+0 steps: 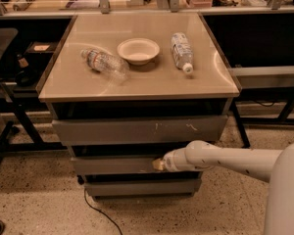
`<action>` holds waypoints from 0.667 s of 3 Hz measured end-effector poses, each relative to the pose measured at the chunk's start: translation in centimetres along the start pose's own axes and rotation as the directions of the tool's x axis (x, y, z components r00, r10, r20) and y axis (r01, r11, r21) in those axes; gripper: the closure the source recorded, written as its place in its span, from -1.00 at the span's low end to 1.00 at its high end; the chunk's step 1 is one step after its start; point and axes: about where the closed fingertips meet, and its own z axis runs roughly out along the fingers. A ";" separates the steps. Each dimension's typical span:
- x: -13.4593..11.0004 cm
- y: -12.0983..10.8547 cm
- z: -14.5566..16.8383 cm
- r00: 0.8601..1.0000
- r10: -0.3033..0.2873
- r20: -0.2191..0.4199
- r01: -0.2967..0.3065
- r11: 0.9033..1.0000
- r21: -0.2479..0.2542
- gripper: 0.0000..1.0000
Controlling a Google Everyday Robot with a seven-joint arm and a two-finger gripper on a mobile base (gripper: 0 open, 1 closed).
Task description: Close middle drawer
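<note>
The middle drawer (112, 165) is a wide plain grey front panel below the scratched top drawer front (137, 130). It stands nearly flush with the cabinet, a dark gap above it. My white arm reaches in from the right, and my gripper (157, 165) presses its tip against the right part of the middle drawer's front.
A narrower bottom drawer front (142, 187) sits below. On the cabinet top (137, 77) lie a white bowl (138, 50) and two plastic bottles (104, 62) (182, 52). A black cable (100, 214) runs on the speckled floor. Dark tables stand left and right.
</note>
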 end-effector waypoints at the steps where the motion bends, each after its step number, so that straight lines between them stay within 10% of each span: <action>1: 2.4 -0.7 -3.1 0.998 0.062 -0.016 -0.061 0.997 0.047 1.00; 2: 5.7 -5.1 -13.0 0.960 0.268 0.083 -0.279 0.935 0.219 1.00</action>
